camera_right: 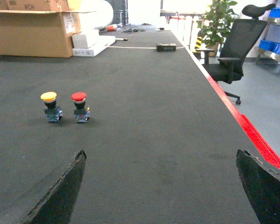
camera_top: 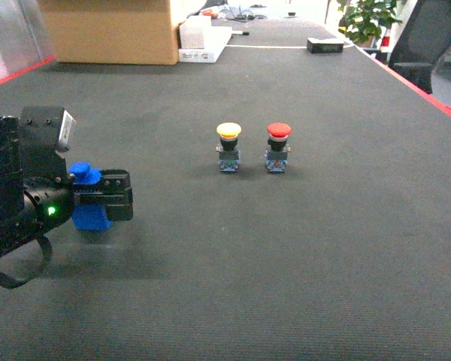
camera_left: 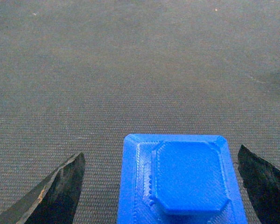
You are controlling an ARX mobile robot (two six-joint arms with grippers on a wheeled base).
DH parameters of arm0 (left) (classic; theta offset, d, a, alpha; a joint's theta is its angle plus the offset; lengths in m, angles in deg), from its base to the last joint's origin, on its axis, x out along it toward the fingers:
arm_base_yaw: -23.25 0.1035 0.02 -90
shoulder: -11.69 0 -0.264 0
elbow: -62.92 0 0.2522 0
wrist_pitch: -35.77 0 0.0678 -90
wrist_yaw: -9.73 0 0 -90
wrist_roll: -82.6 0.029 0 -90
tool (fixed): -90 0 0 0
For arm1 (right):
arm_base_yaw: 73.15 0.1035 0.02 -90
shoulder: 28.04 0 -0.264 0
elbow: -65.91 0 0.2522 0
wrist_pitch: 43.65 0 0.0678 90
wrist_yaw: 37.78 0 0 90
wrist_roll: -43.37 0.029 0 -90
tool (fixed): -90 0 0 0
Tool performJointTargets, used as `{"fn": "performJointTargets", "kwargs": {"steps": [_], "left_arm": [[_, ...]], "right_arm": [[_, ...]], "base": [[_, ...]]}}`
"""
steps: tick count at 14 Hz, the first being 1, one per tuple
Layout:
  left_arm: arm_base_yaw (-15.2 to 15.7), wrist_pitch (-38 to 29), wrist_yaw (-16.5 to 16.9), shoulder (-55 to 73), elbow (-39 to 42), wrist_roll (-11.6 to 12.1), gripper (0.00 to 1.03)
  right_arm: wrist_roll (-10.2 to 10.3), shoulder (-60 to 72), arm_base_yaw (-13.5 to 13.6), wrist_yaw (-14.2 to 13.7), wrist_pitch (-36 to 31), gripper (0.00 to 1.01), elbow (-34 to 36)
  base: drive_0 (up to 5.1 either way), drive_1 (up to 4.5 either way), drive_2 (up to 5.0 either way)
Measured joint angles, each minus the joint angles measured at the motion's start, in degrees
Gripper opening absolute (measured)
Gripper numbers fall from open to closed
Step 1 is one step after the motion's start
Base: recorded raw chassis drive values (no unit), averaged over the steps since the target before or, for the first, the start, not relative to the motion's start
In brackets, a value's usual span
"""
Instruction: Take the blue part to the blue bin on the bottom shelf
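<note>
Head view: the blue part [camera_top: 89, 203] is seen at 9 o'clock on the dark worktop [camera_top: 301, 256], between the jaws of the left end effector [camera_top: 98, 197]. A yellow-capped button [camera_top: 228, 147] and a red-capped button [camera_top: 277, 147] stand side by side near centre.

Left wrist view: the left end effector [camera_left: 168, 186] is spread, its fingers [camera_left: 56, 191] flanking the blue part [camera_left: 182, 179] at 6 o'clock, clear of it on the left.

Right wrist view: the right end effector [camera_right: 161, 186] is held spread above bare worktop [camera_right: 154, 130]; the buttons [camera_right: 65, 106] lie at 10 o'clock.

Left gripper [camera_top: 105, 197] low, fingers [camera_left: 56, 193] spread wide apart; right gripper [camera_right: 158, 196] likewise spread, held above the surface.
</note>
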Motion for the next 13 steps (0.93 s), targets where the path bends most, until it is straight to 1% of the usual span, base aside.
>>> {"fn": "performJointTargets", "kwargs": {"steps": [1,2,4,5,6,7,8,9,10,11,12,13], "left_arm": [[0.1,0.1,0.0,0.3,-0.2,0.0,0.92],[0.1,0.0,0.7,0.5,-0.3,-0.2,0.81],[0.1,-0.5,1.4,0.5,-0.3,-0.3,0.63],[0.3,-0.5,1.6,0.5,-0.4,-0.3,0.51],[0.5,-0.5,1.7,0.5,-0.5,-0.3,0.45],[0.9,-0.5,2.1,0.5,-0.5,-0.3,0.44],[1.1,-1.1,1.9,-0.2,0.5,0.3,0.44],[1.1,-2.2,1.4,-3.8,4.4,0.3,0.44],[0.8,-5.0,1.1,-9.0,9.7,0.1,0.44],[0.7,-7.9,1.0,-17.5,17.6,0.3,0.44],[0.8,-5.1,0.7,-25.0,23.9,0.8,0.44],[0.9,0.0,0.6,-33.5,28.7,1.7,0.44]], "right_arm": [[0.0,0.0,0.0,0.0,0.0,0.98,0.0],[0.0,0.0,0.0,0.0,0.0,0.98,0.0],[0.0,0.0,0.0,0.0,0.0,0.98,0.0],[0.0,0.0,0.0,0.0,0.0,0.98,0.0],[0.0,0.0,0.0,0.0,0.0,0.98,0.0],[0.0,0.0,0.0,0.0,0.0,0.98,0.0],[0.0,0.0,0.0,0.0,0.0,0.98,0.0],[0.0,0.0,0.0,0.0,0.0,0.98,0.0],[0.0,0.0,0.0,0.0,0.0,0.98,0.0],[0.0,0.0,0.0,0.0,0.0,0.98,0.0],[0.0,0.0,0.0,0.0,0.0,0.98,0.0],[0.0,0.0,0.0,0.0,0.0,0.98,0.0]], "base": [[0.0,0.00,0.0],[0.0,0.00,0.0],[0.0,0.00,0.0],[0.0,0.00,0.0],[0.0,0.00,0.0],[0.0,0.00,0.0],[0.0,0.00,0.0],[0.0,0.00,0.0],[0.0,0.00,0.0],[0.0,0.00,0.0],[0.0,0.00,0.0],[0.0,0.00,0.0]]}}
